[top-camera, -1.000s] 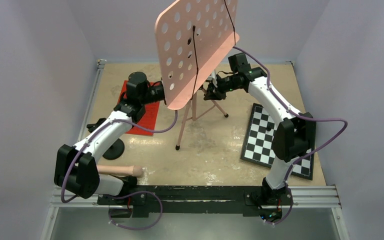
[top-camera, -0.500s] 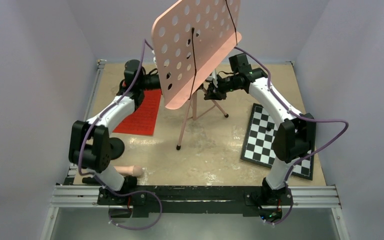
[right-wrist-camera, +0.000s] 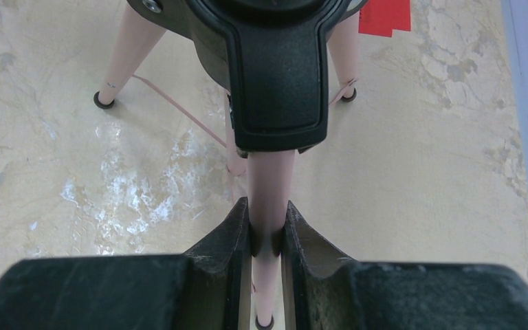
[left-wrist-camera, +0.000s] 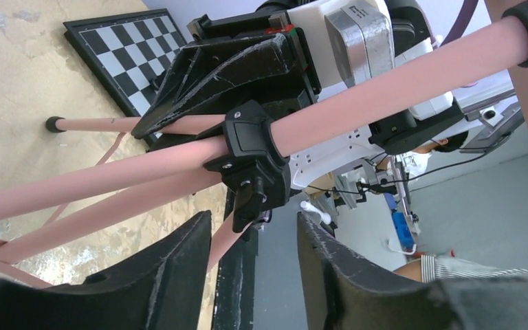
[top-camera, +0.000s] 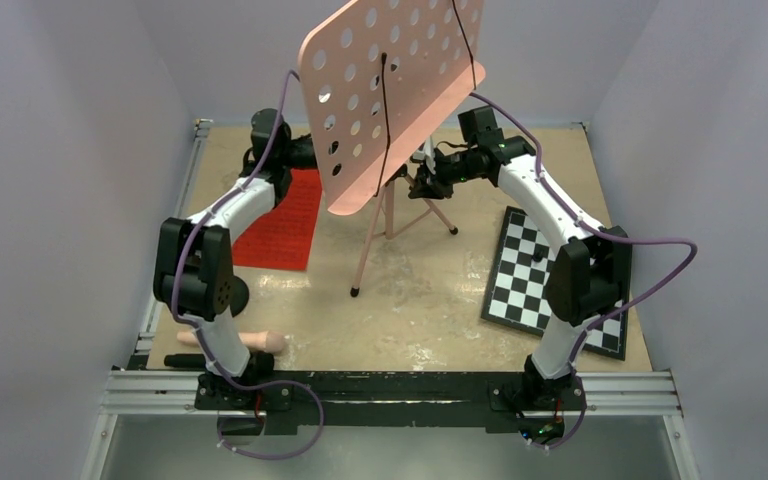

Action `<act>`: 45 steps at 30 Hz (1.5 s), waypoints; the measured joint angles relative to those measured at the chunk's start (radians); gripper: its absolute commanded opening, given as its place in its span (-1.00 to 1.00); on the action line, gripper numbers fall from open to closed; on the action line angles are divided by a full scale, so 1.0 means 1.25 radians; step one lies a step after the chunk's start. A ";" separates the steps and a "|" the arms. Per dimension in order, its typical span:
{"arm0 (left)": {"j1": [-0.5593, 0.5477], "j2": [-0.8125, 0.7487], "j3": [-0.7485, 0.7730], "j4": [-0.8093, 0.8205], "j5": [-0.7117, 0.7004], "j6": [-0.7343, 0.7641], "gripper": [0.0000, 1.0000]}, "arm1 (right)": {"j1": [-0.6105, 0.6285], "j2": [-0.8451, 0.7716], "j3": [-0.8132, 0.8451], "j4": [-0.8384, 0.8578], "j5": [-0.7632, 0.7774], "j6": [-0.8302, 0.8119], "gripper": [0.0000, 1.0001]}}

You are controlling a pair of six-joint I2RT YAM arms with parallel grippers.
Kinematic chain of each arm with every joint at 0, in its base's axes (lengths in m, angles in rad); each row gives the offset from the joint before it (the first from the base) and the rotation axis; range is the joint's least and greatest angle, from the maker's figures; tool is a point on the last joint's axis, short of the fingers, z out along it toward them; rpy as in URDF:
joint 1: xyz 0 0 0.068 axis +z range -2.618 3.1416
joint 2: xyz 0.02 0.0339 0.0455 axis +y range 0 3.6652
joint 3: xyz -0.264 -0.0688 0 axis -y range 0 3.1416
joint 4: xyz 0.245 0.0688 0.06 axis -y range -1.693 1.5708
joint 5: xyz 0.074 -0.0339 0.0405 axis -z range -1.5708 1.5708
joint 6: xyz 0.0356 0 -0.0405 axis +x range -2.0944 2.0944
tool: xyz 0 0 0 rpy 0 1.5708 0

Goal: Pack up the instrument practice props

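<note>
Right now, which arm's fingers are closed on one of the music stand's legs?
The right arm's fingers, pinching a pink tripod leg near the black collar; the left arm's fingers stand open.

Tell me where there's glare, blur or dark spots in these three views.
Top external view: sharp and evenly lit, pale glare patches on the beige stone-look tabletop. Left wrist view: tilted sideways, bottom foreground dark. Right wrist view: white sheen on the tabletop, pink music-stand leg crisp, foreground black.

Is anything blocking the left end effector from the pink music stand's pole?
Nothing visible. The left end effector is open, with the pole and its black clamp right ahead. The right end effector grips a tripod leg on the far side.
</note>
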 measured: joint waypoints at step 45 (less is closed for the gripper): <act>-0.157 -0.479 -0.438 -0.146 -0.561 1.926 0.48 | 0.000 -0.044 -0.050 0.020 0.015 -0.008 -1.00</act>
